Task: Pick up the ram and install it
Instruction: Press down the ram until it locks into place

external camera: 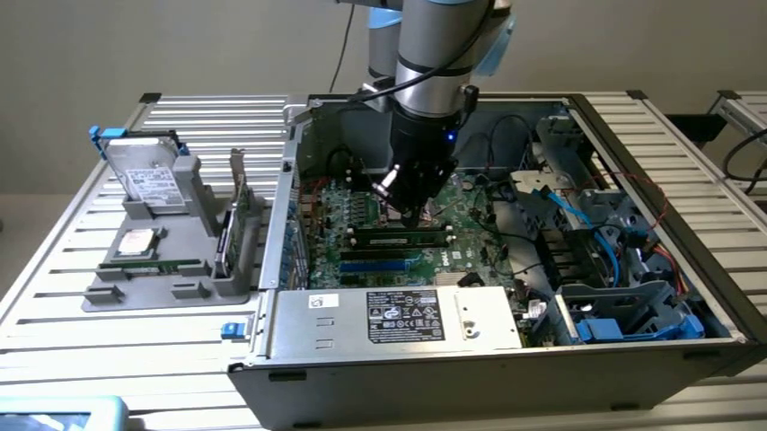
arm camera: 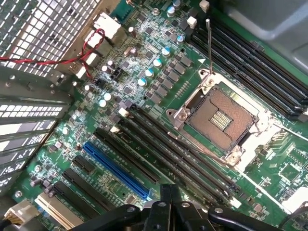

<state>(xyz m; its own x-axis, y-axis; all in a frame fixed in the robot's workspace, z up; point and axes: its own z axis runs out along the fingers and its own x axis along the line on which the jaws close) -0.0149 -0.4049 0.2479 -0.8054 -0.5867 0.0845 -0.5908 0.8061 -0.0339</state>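
**Item: ram (external camera: 401, 240).** Long green stick with dark chips. In the exterior view it stands along a memory slot of the motherboard (external camera: 359, 215), inside the open computer case (external camera: 480, 359). Whether it is fully seated cannot be told.

**Item: end effector (external camera: 411, 215).** It hangs on the arm inside the case, directly over the middle of the ram, touching it or just above it; contact cannot be confirmed. It is closed and not gripping the stick. In the wrist view the end effector (arm camera: 166, 204) sits over the rows of dark memory slots (arm camera: 183, 159), with the CPU socket (arm camera: 219, 115) near.

**Item: grey tray (external camera: 108, 296).** It sits on the worktop (external camera: 72, 350), on the exterior view's left, well apart from the end effector. It carries a silver hard drive (external camera: 150, 180) and a further thin green strip (external camera: 156, 267).

**Risks, as judged:**
- A stick tilted or offset in the slot would leave one end high, so a push would bend the board or fail to latch.
- An off-centre push could rock the stick sideways.
- Loose cables (external camera: 504, 229) near the slot could snag the arm.
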